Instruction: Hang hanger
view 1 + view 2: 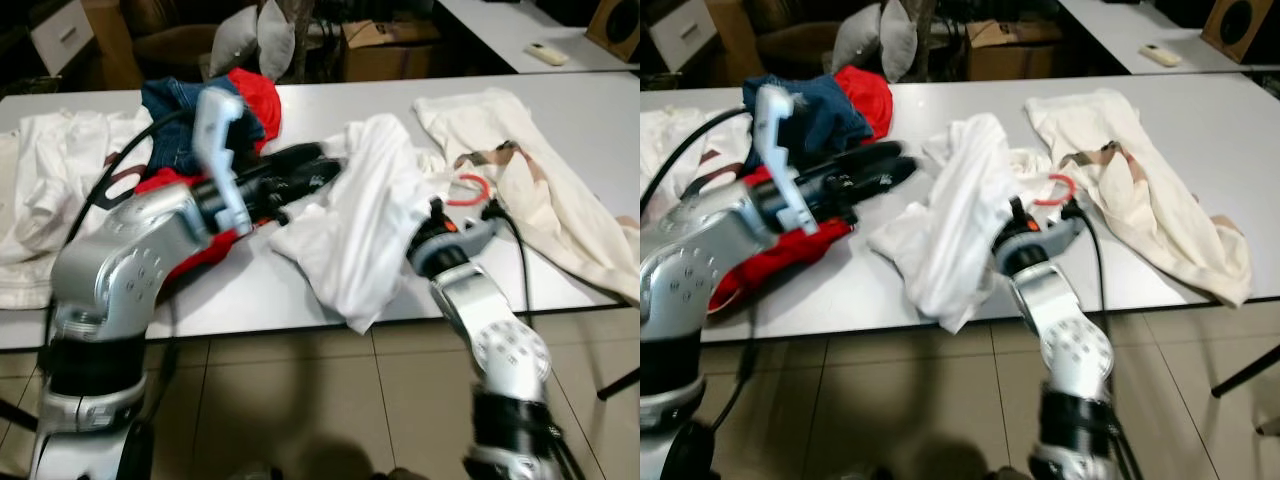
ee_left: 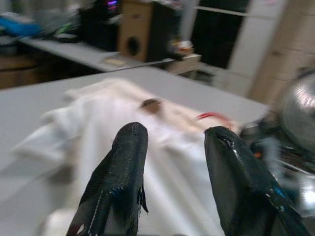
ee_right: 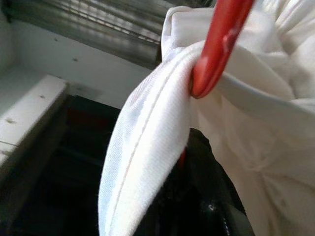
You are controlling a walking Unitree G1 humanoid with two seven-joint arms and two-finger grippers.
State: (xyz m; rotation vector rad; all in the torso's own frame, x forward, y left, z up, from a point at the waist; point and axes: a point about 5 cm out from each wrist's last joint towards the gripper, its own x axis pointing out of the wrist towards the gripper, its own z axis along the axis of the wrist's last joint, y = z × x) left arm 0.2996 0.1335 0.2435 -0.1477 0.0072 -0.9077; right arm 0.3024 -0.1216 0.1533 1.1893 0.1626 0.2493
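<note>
A red hanger carries a white garment that hangs in a bundle over the front of the white table. Its red hook sticks out on the garment's right side. My right gripper comes up from below the table edge and is shut on the hanger, with the cloth draped over its black fingers. My left gripper reaches across the table from the left. It stands open, its fingertips just left of the garment, not touching it.
A cream garment lies spread on the table's right. Blue jeans and red cloth are piled at the back left, and a white shirt lies at the far left. Behind stand a cardboard box and another table.
</note>
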